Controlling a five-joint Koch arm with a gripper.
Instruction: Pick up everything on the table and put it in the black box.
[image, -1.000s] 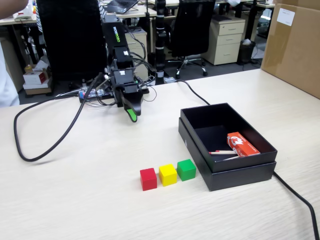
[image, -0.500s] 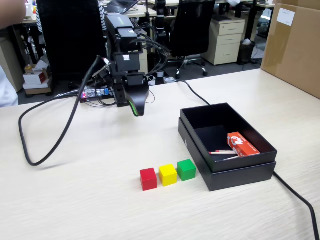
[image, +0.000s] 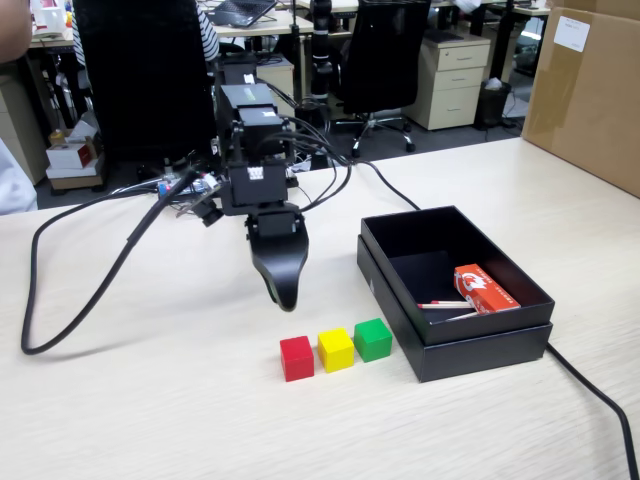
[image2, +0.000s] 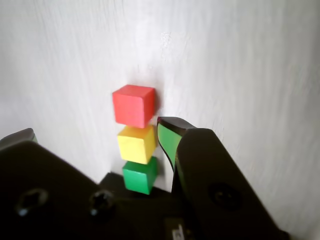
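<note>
While the gripper (image: 284, 297) hangs just far of the cube row, nothing is grasped. The wrist view shows the green-lined finger (image2: 167, 140) and a second tip (image2: 20, 135) well apart, so the jaws stand spread and empty.

Red cube (image: 296, 357), yellow cube (image: 336, 349) and green cube (image: 373, 339) sit in a tight row on the table (image: 150, 400), red leftmost in the fixed view, green nearest the black box (image: 455, 350), just left of its wall. Neighbours look touching or nearly so.

Handling, my guess: small rigid blocks, light, smooth faces, not fragile. Pinch across two opposite flat sides. The tight row is the catch, since faces between neighbours are blocked; take the near and far faces, or start with an end cube. Red has a free left side.

Box already holds an orange-red packet (image: 484, 288) and thin sticks (image: 445, 305).

Versus half a second ago: arm has swung out and dropped from back near its base to just above the table, close to red/yellow. Cubes and box unmoved.
</note>
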